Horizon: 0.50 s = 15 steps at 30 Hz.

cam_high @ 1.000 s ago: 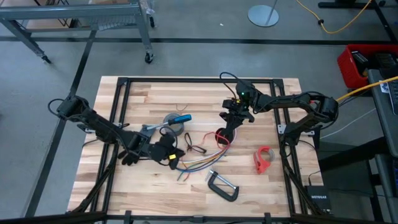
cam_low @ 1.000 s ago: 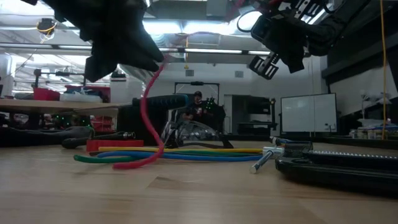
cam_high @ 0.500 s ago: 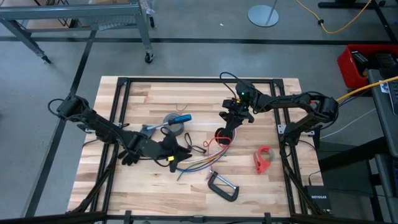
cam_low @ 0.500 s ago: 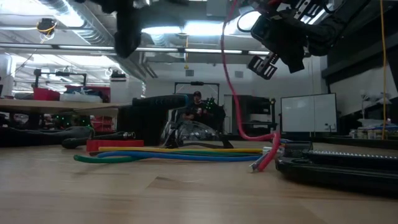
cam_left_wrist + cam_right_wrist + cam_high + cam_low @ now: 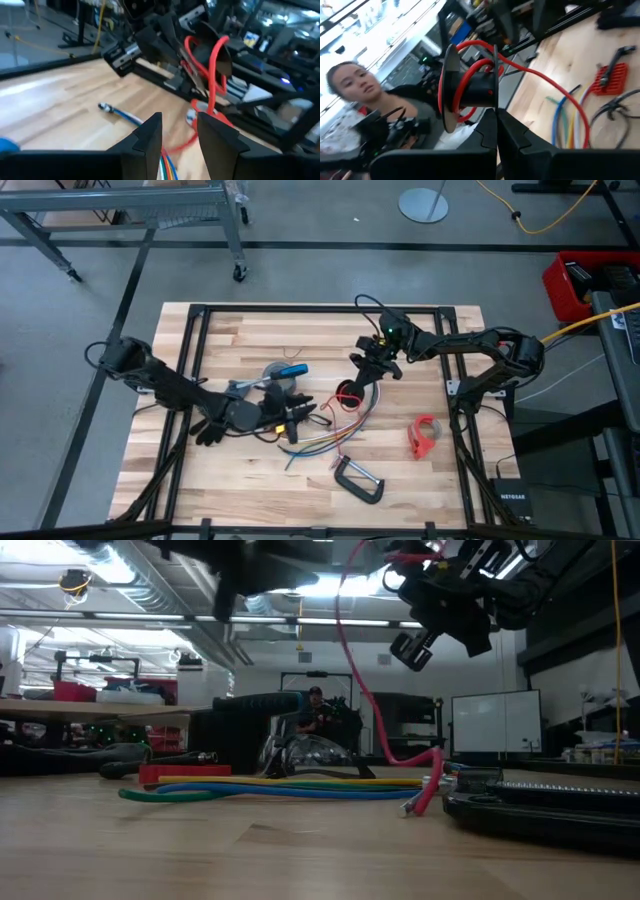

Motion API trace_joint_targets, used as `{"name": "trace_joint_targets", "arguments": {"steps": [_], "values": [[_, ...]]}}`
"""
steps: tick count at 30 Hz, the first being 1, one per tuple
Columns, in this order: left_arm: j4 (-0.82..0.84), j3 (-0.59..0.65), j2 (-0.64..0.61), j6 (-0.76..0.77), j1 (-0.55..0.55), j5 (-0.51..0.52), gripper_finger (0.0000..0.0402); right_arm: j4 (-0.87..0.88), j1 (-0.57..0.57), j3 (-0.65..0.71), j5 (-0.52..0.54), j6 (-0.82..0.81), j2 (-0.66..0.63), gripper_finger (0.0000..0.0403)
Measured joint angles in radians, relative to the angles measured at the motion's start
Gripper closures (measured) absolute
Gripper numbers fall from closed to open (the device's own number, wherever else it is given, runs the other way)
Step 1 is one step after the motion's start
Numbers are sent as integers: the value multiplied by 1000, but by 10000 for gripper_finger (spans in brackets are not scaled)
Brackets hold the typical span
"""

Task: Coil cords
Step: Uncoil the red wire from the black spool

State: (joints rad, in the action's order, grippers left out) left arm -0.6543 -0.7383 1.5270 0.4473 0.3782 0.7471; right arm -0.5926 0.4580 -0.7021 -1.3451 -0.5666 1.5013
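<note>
My right gripper [image 5: 358, 380] is shut on a black spool wound with red cord [image 5: 345, 394], held above the table's middle; the spool also shows in the right wrist view [image 5: 470, 90]. The cord's loose length [image 5: 360, 690] hangs down from the spool, and its tail [image 5: 428, 790] lies on the table. My left gripper [image 5: 296, 420] is open just left of the spool, above the bundle of yellow, blue and green strands [image 5: 322, 443], which lies flat on the wood. A thin black wire [image 5: 316, 418] lies beside it. My right gripper holds the spool at its near end [image 5: 492, 111], at the fingers' free ends; the fingers hide which part they close on. The spool is lifted clear of the table, its axis steeply tilted, and the red cord [image 5: 540, 80] trails slack below it to the table.
A grey tape roll [image 5: 278, 383] with a blue-handled tool [image 5: 290, 370] sits behind my left gripper. A black C-clamp [image 5: 358, 480] and a red holder [image 5: 424, 436] lie toward the near right. A person [image 5: 350, 85] shows beyond the table.
My left gripper has moved toward the table's right edge, closer to the spool. The red cord's loose length, which hung by my left gripper a second ago, now hangs from the spool, with its tail farther right on the table.
</note>
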Motion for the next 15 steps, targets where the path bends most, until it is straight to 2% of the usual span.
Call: {"name": "trace_joint_targets", "arguments": {"steps": [6, 15], "values": [[-216, 0, 130, -106, -25, -13, 286, 3, 0, 0, 17, 1, 0, 403], [-215, 0, 152, -146, -17, -14, 286, 38, 0, 0, 18, 50, 0, 403]]}}
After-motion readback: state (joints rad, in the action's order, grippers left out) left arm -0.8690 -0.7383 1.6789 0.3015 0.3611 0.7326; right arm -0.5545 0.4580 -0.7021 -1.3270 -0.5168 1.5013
